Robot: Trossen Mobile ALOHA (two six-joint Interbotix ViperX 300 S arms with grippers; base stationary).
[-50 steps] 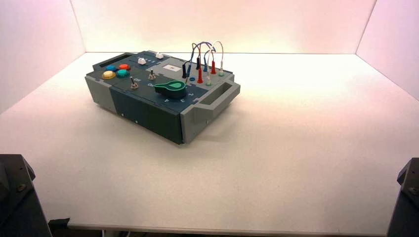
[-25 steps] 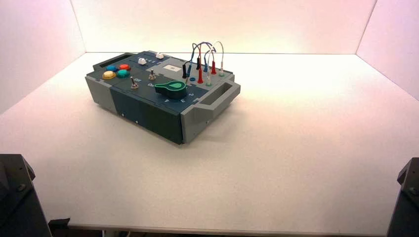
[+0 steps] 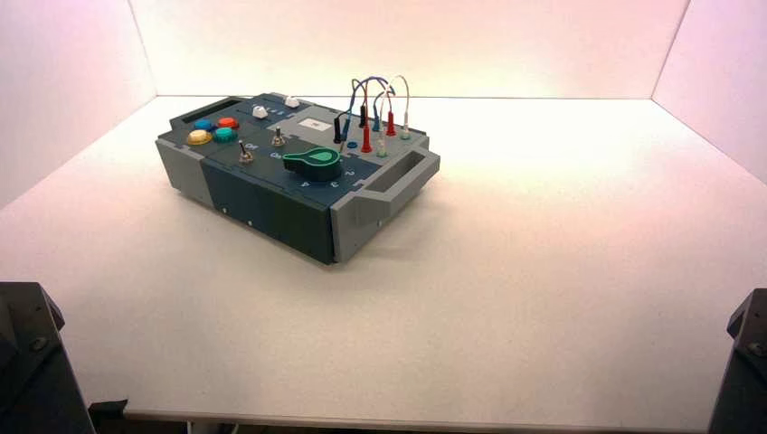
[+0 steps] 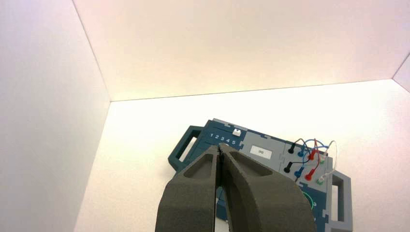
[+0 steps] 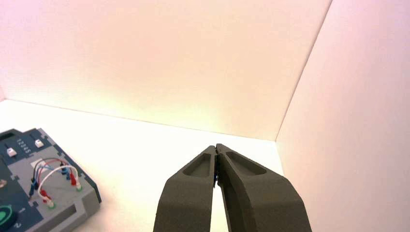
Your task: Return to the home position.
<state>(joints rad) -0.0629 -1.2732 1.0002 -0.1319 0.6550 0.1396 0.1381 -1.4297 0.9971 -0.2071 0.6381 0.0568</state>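
The blue and grey box (image 3: 271,194) stands turned at the table's back left, with coloured buttons (image 3: 213,131), a green knob (image 3: 314,161), two toggle switches (image 3: 245,154) and looped wires (image 3: 371,113). Both arms are drawn back at the near corners, far from the box; only the left arm's base (image 3: 27,362) and the right arm's base (image 3: 746,362) show in the high view. My left gripper (image 4: 220,146) is shut and empty, with the box (image 4: 270,154) beyond it. My right gripper (image 5: 215,146) is shut and empty, the box (image 5: 29,193) far off to one side.
White walls enclose the table at the back and both sides. The white tabletop (image 3: 543,271) spreads in front of and to the right of the box. The table's front edge (image 3: 407,420) runs between the two arm bases.
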